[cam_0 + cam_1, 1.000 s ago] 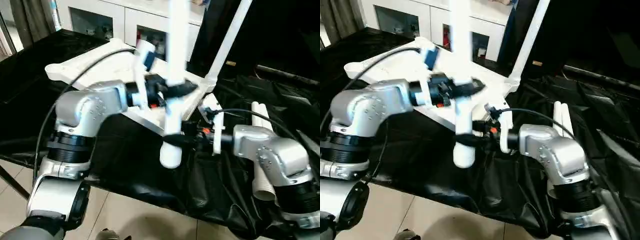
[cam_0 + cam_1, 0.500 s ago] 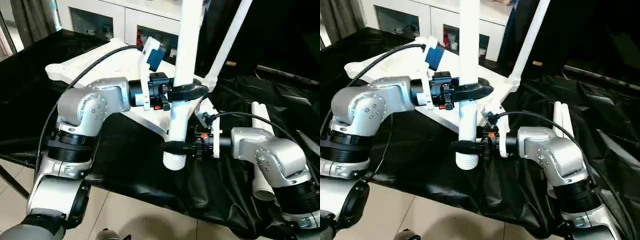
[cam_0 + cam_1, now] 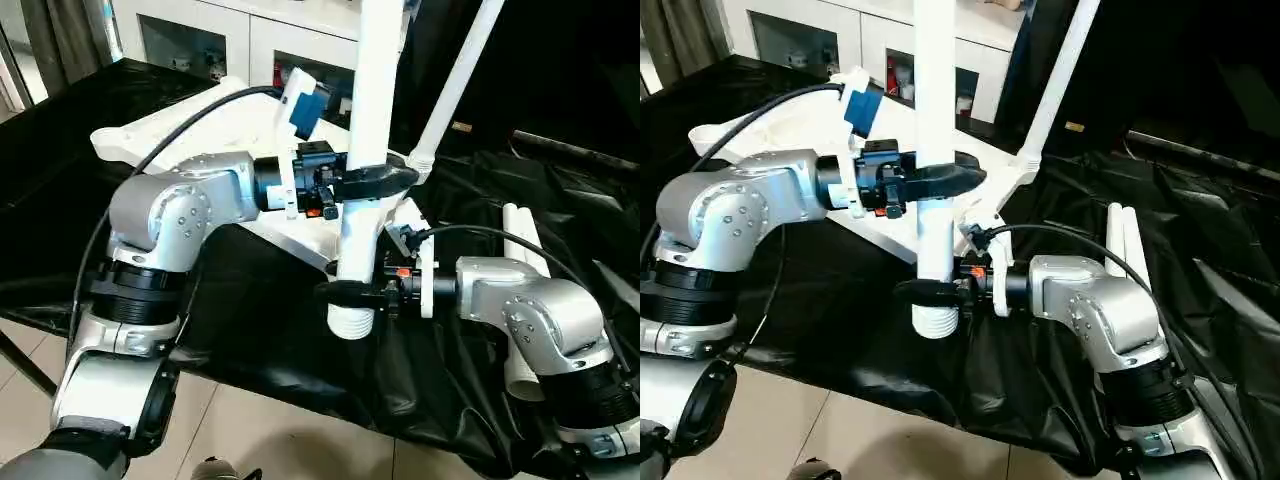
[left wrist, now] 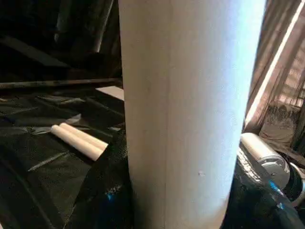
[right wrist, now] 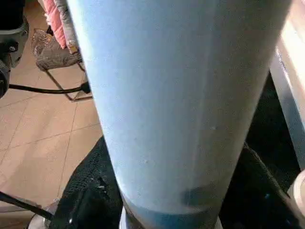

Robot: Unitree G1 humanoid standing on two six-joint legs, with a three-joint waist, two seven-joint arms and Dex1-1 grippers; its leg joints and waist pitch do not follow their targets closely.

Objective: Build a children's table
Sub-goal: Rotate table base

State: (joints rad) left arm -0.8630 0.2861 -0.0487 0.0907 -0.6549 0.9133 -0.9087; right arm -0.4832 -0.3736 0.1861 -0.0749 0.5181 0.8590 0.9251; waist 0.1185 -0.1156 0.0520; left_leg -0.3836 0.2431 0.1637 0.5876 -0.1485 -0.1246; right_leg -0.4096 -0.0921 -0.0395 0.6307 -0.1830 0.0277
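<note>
ok so from my seat i count four legs total. one leg (image 3: 362, 150) is standing nearly upright in mid-air right in front of the head camera, threaded end pointing down, and both grippers are on it. the left gripper (image 3: 375, 182) is wrapped around it higher up, black fingers pinching the tube from both sides. the right gripper (image 3: 340, 293) is clamped on it lower down, just above the ribbed thread at the bottom end. in both wrist views the white tube sits between the dark fingers, so two grips on one leg.

second leg (image 3: 452, 88) is already stuck in a corner socket of the tabletop (image 3: 190, 135) and slants up out of the top of the picture. the tabletop is one piece, lying upside down on the black sheet (image 3: 270, 300), behind the held leg.

the last two legs (image 3: 522, 235) lie side by side, touching, on the sheet by my right arm.

behind it all there's one white cabinet (image 3: 240, 40) with glass doors, and tiled floor (image 3: 280, 430) below the sheet edge.
</note>
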